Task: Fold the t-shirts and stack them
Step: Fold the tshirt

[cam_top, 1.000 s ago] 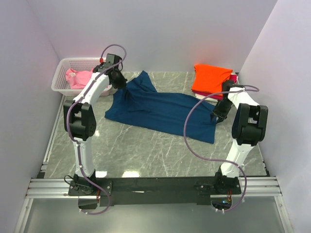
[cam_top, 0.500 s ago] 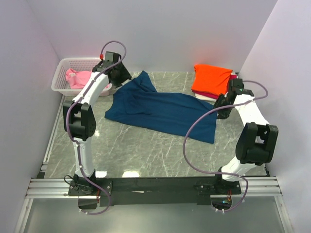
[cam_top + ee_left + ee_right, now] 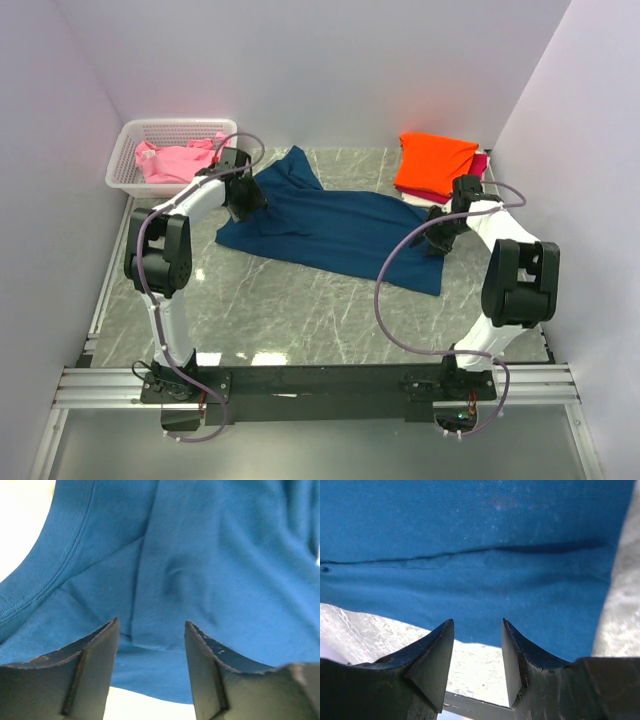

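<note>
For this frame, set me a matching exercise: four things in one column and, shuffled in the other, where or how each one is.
Things:
1. navy t-shirt
2. orange t-shirt
3. pink t-shirt
4. left hand

Places or states:
A. in the white basket, far left
B. open, over navy cloth near the neckline
C. spread out on the table, mid-scene
D. folded, far right, on top of other shirts

Pairs: 1-C, 2-D, 3-A, 4-B
</note>
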Robot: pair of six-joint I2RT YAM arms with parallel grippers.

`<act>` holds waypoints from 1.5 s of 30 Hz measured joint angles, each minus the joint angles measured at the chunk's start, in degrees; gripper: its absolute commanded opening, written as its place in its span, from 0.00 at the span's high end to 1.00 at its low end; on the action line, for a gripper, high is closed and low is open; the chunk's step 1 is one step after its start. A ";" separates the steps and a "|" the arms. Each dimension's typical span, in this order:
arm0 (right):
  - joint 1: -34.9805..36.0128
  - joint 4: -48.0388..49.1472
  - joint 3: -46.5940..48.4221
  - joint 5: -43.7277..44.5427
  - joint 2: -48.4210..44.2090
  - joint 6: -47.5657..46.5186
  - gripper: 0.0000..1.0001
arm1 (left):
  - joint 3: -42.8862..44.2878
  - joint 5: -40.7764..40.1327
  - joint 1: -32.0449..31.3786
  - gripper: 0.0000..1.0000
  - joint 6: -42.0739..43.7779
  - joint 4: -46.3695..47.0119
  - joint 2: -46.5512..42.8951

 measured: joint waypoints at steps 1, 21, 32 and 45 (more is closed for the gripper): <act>0.00 0.33 -0.02 -0.55 0.94 0.13 0.50 | -1.16 0.11 0.00 0.42 0.04 0.55 -0.26; 0.00 0.83 -2.14 -0.24 8.52 1.90 0.50 | -16.13 1.20 0.00 0.44 3.02 13.14 -4.42; 0.00 -2.73 -8.81 0.09 4.00 4.11 0.50 | -31.76 0.37 -0.09 0.42 0.83 16.96 -16.04; 0.00 -7.58 -21.38 1.07 -5.51 5.81 0.50 | -46.25 -1.44 -1.16 0.42 -5.14 11.96 -31.43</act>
